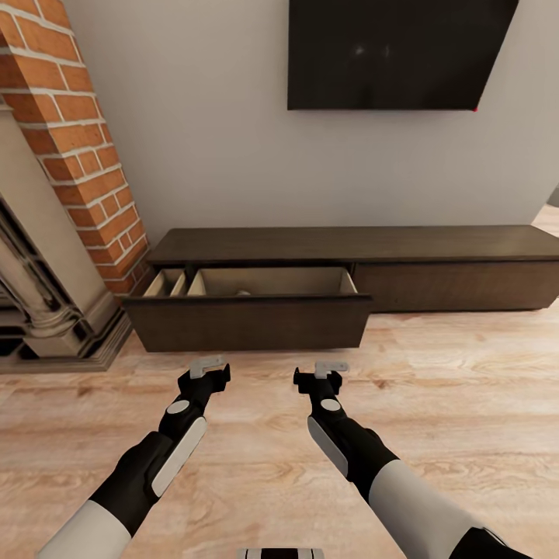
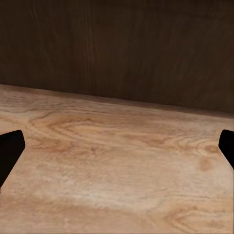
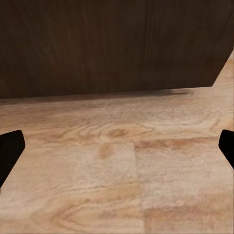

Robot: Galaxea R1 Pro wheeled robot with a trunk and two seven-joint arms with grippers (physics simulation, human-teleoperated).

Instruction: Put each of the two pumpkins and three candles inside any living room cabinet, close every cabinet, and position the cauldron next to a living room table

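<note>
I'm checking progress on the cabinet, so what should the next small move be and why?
Probably ease both arms forward to the pulled-out drawer front of the cabinet and push it shut. The drawer stands open, and the left gripper and right gripper are open, empty and level with its front, just short of it over the floor.

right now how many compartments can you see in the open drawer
3: two narrow compartments at the pulled-out drawer's fireplace end, and a wide compartment beside them. The drawer front hides their floors, so contents are mostly unseen.
</note>
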